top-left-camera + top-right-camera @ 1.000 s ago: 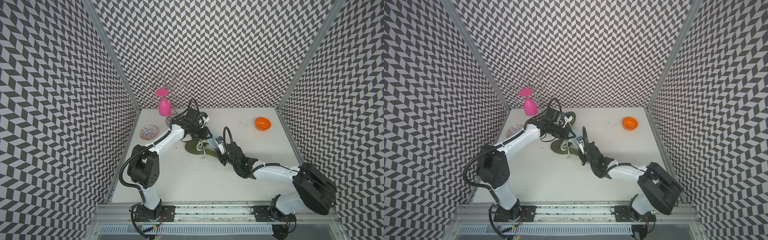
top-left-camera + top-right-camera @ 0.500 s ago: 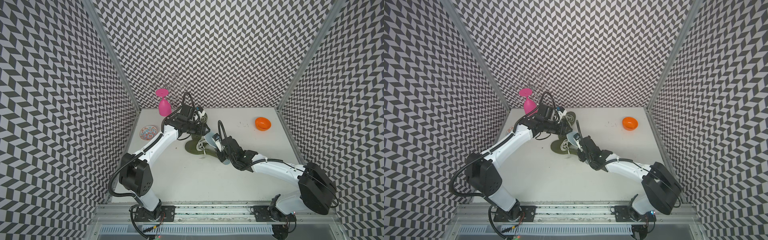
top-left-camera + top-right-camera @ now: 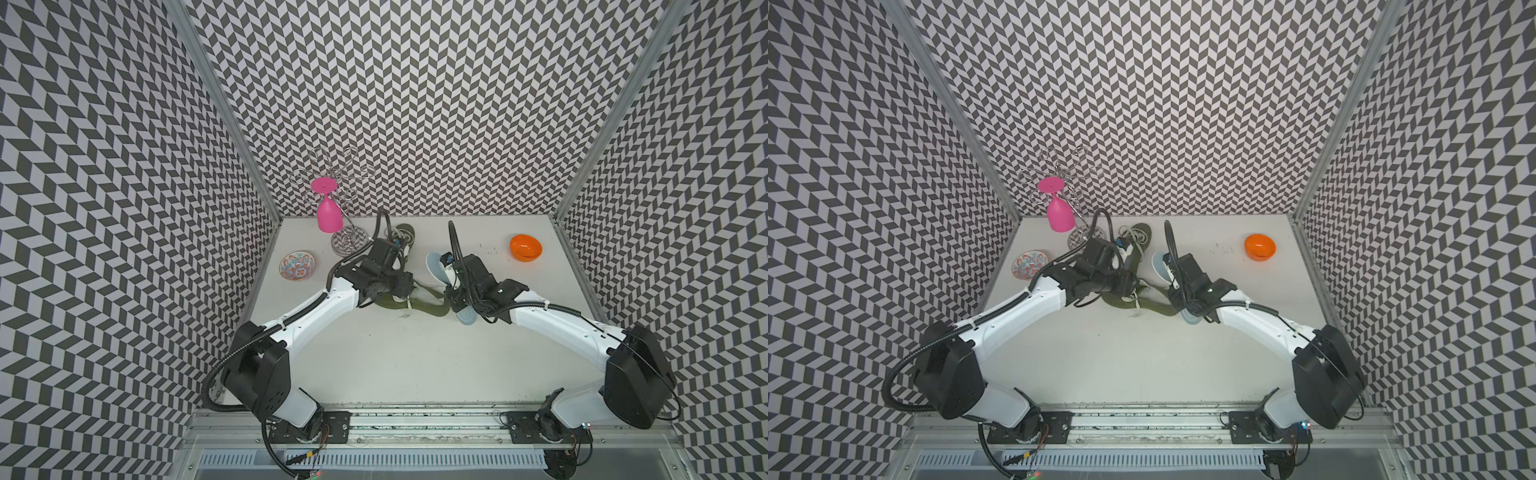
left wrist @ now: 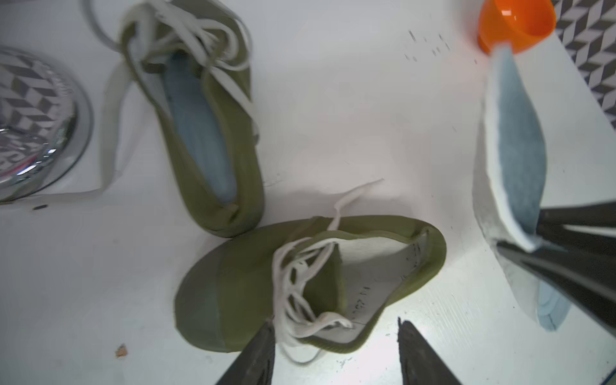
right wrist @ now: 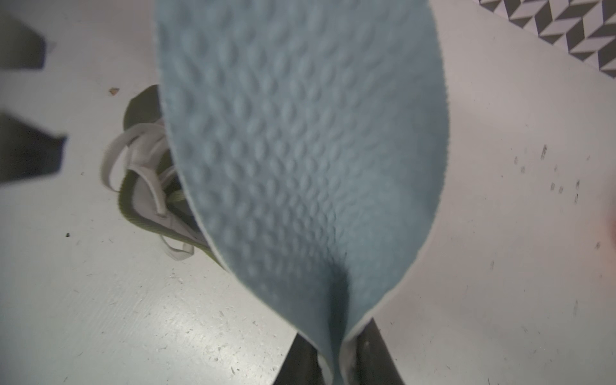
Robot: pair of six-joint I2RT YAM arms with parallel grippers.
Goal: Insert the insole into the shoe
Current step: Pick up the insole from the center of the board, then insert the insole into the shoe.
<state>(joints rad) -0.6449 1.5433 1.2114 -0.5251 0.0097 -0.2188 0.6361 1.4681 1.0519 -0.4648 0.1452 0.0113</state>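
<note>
The white table [image 3: 415, 365] fills the lower middle of a top view, and both arms reach from its near edge toward the centre. Two olive canvas shoes lie there. The far shoe [image 4: 248, 180], upper left in the left wrist view, already has a blue liner inside. The near shoe [image 4: 246, 283], at centre bottom of that view, shows a bare white inside, with its laces loose over the tongue. I judge this one to be the target.

In a top view the insole [image 3: 434, 266] stands on edge just right of the near shoe's heel, not yet inside it. It fills most of the right wrist view, pale blue and dimpled. Whether its lower tip touches the table I cannot tell.

The right gripper [image 5: 336, 356] is clamped on the insole, jaws nearly together, pinching it so that a crease runs up from the grip. The left gripper [image 4: 335, 325] has its jaws well apart with nothing between them. It is poised over the near shoe's collar, beside the laces.

Judging by that crease, the insole is light, soft foam that bends readily and would buckle if pushed from far back. A hold near the heel end, with the toe end leading, should suit it. The shoe looks limp too, so the free gripper would probably need to steady the collar.
</note>
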